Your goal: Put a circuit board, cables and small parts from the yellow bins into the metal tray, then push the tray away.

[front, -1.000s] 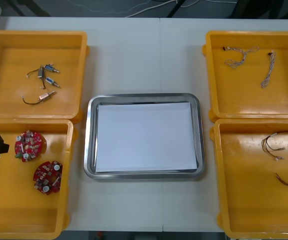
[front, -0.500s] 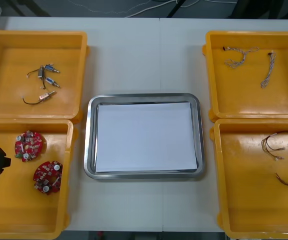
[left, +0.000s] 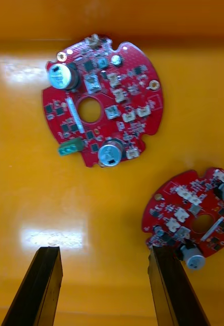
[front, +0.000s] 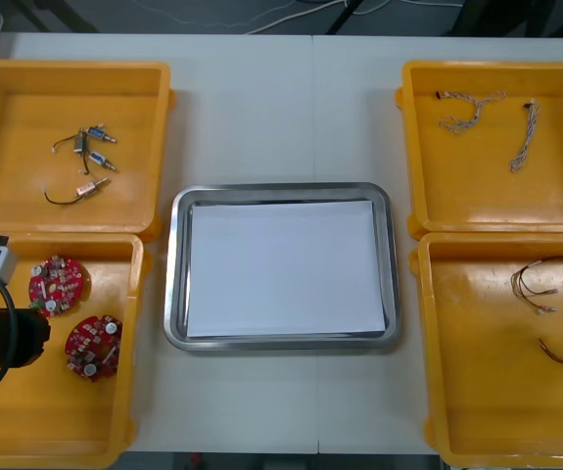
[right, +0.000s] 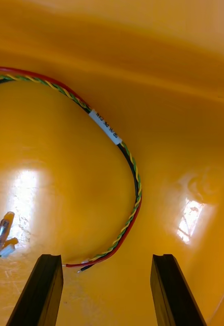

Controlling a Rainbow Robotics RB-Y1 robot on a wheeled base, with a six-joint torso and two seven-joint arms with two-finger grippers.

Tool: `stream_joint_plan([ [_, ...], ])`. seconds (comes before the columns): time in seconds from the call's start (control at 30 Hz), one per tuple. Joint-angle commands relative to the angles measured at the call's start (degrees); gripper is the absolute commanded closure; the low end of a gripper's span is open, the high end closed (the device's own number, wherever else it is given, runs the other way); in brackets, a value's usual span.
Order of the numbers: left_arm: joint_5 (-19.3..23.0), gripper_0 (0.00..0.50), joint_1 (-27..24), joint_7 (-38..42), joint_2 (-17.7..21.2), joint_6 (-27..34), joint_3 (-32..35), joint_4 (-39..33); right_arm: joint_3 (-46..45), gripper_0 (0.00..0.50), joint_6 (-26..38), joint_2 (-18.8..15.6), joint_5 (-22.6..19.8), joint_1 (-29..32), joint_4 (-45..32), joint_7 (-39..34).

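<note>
Wide open, my left tool [left: 104, 252] hangs in the near left yellow bin [front: 26, 431], beside two round red circuit boards [left: 117, 91]. My right tool [right: 106, 257], equally wide, hovers above a red and yellow cable [right: 139, 196] in the near right bin [front: 477, 411]. Between the bins on the bench [front: 261, 108] lies the metal tray [front: 281, 188], white inside. Beyond, small metal parts [front: 85, 157] lie in the far left bin [front: 26, 78], twisted cables [front: 472, 110] in the far right bin [front: 555, 201].
</note>
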Motion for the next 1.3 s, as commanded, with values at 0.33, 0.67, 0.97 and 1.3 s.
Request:
stream_joint_plan([
  [0.33, -2.7, 0.000, 4.1, 4.6, -3.5, -4.2, -5.4, -1.9, 2.0, 0.000, -0.3, 4.7, 6.3, 1.3, -0.8, -3.0],
  [0.67, -4.6, 0.000, 5.9, 3.8, -5.8, -6.1, -8.1, -1.1, 2.2, 0.000, -0.7, 6.6, 9.1, 1.4, -0.1, -2.7],
  [0.97, -6.9, 0.000, 7.3, 3.4, -6.5, -6.8, -10.1, -0.4, 2.2, 0.000, -2.9, 7.4, 8.8, 1.5, 2.2, -2.4],
  [1.3, -9.2, 0.000, 6.7, 3.0, -6.7, -10.7, -12.2, 3.4, 2.5, 0.099, -3.9, 7.5, 8.5, 1.4, 2.9, -2.4],
])
